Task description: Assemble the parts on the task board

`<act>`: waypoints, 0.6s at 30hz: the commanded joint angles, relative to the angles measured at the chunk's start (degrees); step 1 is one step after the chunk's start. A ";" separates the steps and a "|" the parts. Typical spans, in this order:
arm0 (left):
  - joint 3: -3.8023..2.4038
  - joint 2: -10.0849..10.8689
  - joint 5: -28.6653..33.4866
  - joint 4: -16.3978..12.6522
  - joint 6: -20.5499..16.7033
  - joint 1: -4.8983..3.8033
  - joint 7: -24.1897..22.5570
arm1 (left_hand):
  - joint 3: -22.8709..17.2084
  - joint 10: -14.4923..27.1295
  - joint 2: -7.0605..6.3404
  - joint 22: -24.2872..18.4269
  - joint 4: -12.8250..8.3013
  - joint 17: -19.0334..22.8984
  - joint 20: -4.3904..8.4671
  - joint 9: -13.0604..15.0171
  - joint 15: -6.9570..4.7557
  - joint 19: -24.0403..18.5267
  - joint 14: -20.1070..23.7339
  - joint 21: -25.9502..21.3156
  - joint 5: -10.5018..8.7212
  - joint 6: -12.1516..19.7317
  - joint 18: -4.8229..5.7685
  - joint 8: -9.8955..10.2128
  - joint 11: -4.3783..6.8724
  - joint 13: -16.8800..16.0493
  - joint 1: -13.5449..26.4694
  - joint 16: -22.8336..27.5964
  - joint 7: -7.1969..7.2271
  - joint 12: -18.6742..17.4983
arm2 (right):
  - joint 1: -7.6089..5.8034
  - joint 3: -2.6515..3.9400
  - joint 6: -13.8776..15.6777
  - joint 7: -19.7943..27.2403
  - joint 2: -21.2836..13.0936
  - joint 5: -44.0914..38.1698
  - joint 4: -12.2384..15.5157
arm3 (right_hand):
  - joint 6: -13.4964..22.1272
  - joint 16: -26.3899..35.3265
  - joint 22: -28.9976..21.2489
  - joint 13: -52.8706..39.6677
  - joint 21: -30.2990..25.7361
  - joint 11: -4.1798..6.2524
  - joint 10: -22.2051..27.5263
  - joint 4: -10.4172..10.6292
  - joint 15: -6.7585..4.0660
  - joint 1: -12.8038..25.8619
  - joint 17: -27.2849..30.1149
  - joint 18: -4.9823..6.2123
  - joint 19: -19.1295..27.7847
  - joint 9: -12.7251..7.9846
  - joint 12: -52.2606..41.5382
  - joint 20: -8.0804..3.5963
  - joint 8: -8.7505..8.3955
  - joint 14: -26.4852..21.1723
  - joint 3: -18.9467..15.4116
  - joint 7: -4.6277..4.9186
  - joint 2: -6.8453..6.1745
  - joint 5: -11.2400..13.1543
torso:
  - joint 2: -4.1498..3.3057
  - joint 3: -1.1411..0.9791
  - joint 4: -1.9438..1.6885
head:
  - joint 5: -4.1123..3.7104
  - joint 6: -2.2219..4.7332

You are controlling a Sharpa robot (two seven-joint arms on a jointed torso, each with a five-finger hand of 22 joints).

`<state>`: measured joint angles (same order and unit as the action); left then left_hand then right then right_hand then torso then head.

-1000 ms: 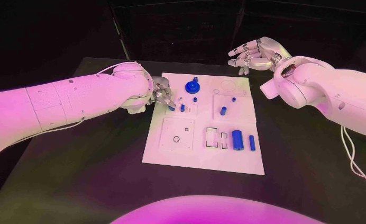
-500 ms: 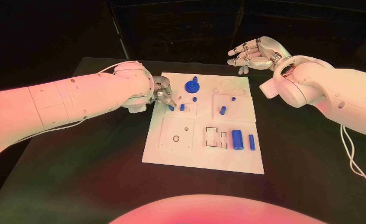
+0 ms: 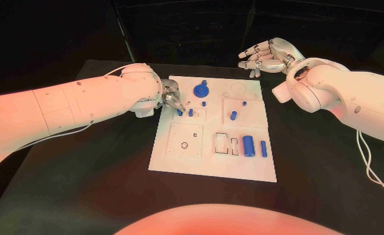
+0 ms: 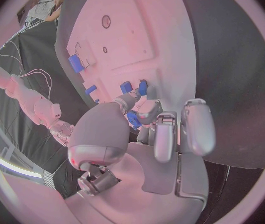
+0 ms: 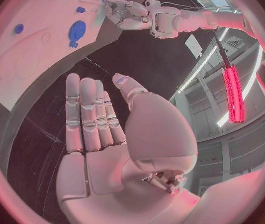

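Left hand [image 3: 170, 100] sits at the task board's [image 3: 186, 160] left edge, fingertips pinching a small blue part [image 4: 132, 120], largely hidden by the fingers. Right hand [image 3: 268, 57] hovers beyond the board's far right corner, fingers apart, holding nothing. A blue cylinder [image 3: 249, 146] lies in a board recess.

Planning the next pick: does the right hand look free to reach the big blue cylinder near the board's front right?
Probably yes. The right hand hovers open beyond the board's far edge, holding nothing, and the big blue cylinder lies uncovered on the task board, away from the left hand.
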<state>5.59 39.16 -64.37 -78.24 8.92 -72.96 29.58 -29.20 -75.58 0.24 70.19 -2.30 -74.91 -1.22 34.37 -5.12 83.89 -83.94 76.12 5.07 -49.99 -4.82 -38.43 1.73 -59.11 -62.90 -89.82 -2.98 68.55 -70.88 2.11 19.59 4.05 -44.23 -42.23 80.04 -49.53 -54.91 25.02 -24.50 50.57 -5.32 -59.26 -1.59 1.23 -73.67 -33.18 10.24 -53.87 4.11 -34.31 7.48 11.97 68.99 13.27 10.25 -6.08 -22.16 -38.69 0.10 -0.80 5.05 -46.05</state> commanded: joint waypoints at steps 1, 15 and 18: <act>0.09 -0.13 -0.37 0.41 0.89 0.02 0.31 | 0.92 -0.30 -0.07 0.10 0.31 -15.09 0.38 0.22 -0.31 0.52 -6.06 0.39 -0.21 -1.18 0.78 -0.19 0.29 0.00 0.77 -0.18 0.94 0.23 | -0.10 0.04 -0.28 0.47 0.00 -0.07 0.08 | 0.34 -0.29 -0.05 0.05 -0.30 0.08 0.13 0.32 -0.06 -0.06 0.05 0.23 -0.07 0.09 0.15 0.00 0.38 -0.36 -0.13 -0.04 0.60 -0.35 | -0.02 0.02 -0.05 | -0.07 -0.07; 0.09 -0.35 -0.36 1.20 1.24 0.02 0.39 | 6.80 0.24 -2.02 0.43 2.27 -15.09 0.66 0.76 -0.59 0.60 -6.06 0.45 -0.26 -1.98 0.84 -0.45 0.56 1.13 3.04 -0.18 1.25 -0.48 | -0.10 0.04 -0.23 0.51 0.04 -0.07 0.01 | 0.39 -0.33 -0.06 0.15 -0.32 0.08 0.15 0.31 -0.07 -0.17 0.13 0.23 -0.09 0.08 0.14 0.00 0.44 -0.38 -0.16 -0.05 0.53 -0.35 | -0.03 0.05 -0.10 | -0.17 -0.18; 0.09 -0.31 -0.36 1.34 1.27 0.02 0.41 | 8.10 0.27 -2.43 0.45 2.75 -15.09 0.70 0.93 -0.62 0.60 -6.06 0.42 -0.25 -2.17 0.85 -0.59 0.59 1.26 3.65 -0.18 1.29 -0.55 | -0.10 0.04 -0.21 0.52 0.04 -0.07 0.00 | 0.40 -0.33 -0.07 0.16 -0.33 0.08 0.16 0.30 -0.07 -0.19 0.14 0.23 -0.09 0.08 0.15 0.00 0.45 -0.39 -0.17 -0.05 0.51 -0.35 | -0.02 0.06 -0.14 | -0.15 -0.21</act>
<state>5.64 38.78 -64.37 -77.03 9.31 -72.94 29.59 -21.37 -75.63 -2.26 70.60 0.43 -74.91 -1.03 35.25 -5.32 84.08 -84.15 76.35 5.11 -52.03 -4.81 -39.02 2.25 -57.90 -59.61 -89.82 -1.33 68.13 -70.88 2.11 19.57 4.07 -44.19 -42.23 79.99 -49.53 -54.91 25.03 -24.42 50.57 -5.32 -59.26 -1.59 1.23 -73.67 -33.11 10.24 -53.87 4.13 -34.31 7.48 12.21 68.99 13.27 10.25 -6.08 -22.16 -38.71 0.15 -0.88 4.86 -46.25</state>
